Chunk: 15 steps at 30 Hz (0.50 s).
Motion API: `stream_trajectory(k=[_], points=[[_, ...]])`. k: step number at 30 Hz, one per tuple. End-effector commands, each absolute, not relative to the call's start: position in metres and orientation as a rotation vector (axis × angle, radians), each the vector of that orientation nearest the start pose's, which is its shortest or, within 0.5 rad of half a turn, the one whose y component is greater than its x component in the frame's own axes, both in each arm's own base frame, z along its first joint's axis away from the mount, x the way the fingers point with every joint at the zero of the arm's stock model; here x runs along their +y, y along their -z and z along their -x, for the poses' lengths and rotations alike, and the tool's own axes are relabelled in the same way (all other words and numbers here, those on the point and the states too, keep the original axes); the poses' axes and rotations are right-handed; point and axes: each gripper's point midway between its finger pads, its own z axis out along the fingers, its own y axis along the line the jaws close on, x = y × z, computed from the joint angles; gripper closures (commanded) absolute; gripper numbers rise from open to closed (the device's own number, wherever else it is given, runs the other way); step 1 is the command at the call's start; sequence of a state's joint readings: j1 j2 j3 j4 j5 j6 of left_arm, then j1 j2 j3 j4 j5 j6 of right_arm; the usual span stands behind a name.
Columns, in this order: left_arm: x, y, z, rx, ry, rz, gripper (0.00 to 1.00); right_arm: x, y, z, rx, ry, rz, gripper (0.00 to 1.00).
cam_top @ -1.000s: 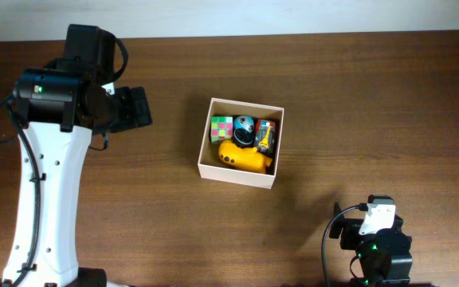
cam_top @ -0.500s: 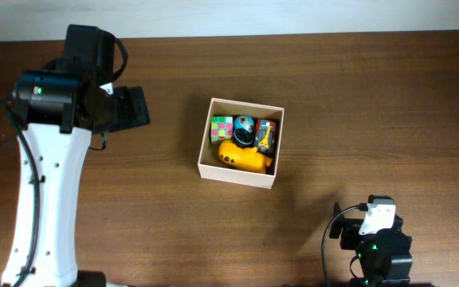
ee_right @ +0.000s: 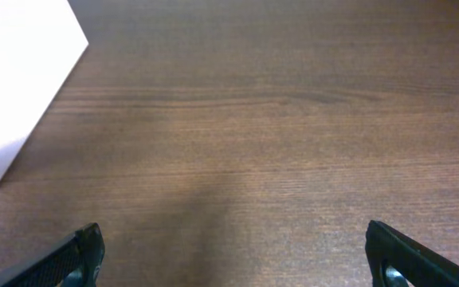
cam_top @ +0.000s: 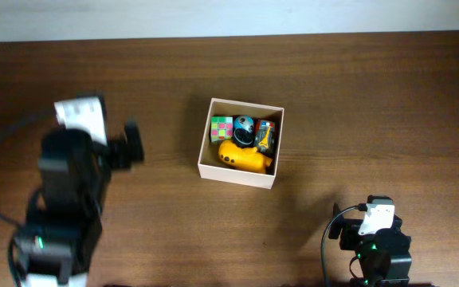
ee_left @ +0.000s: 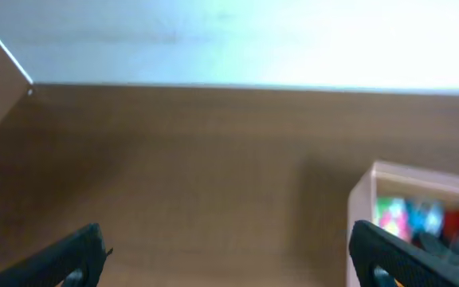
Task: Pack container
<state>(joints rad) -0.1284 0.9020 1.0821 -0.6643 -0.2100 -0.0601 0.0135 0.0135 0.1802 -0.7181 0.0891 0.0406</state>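
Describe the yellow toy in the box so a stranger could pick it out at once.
Near the middle of the brown wooden table stands a square white-walled container. Inside, along its near wall, lies the yellow toy, the largest item there. The checkered cube, round blue-and-black toy and red-and-black item behind it are smaller and not yellow.

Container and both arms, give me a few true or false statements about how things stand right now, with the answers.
The container holds a yellow toy among others. True.
The left pincer is shut on a toy. False: it is open and holds nothing.
The right pincer is open and empty. True.
The container lies tipped on its side. False: it stands upright, its open top facing up.
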Motion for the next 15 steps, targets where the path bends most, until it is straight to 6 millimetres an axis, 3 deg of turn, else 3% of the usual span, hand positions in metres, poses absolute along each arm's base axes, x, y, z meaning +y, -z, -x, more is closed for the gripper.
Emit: stream_trajectory(k=[1, 5, 9, 15], points=[[0.001, -0.263, -0.271, 2.070, -0.161, -0.053, 0.01, -0.014, -0.089, -0.197, 2.109, 0.070, -0.088, 0.01], [0.011, -0.217, -0.241, 2.081, -0.177, -0.027, 0.01, -0.014, -0.089, -0.197, 2.109, 0.070, -0.088, 0.02], [0.015, -0.180, -0.223, 2.075, -0.180, -0.015, 0.01, -0.014, -0.089, -0.197, 2.109, 0.070, -0.088, 0.01], [0.015, -0.148, -0.212, 2.059, -0.171, -0.017, 0.01, -0.014, -0.089, -0.197, 2.109, 0.070, -0.088, 0.02]])
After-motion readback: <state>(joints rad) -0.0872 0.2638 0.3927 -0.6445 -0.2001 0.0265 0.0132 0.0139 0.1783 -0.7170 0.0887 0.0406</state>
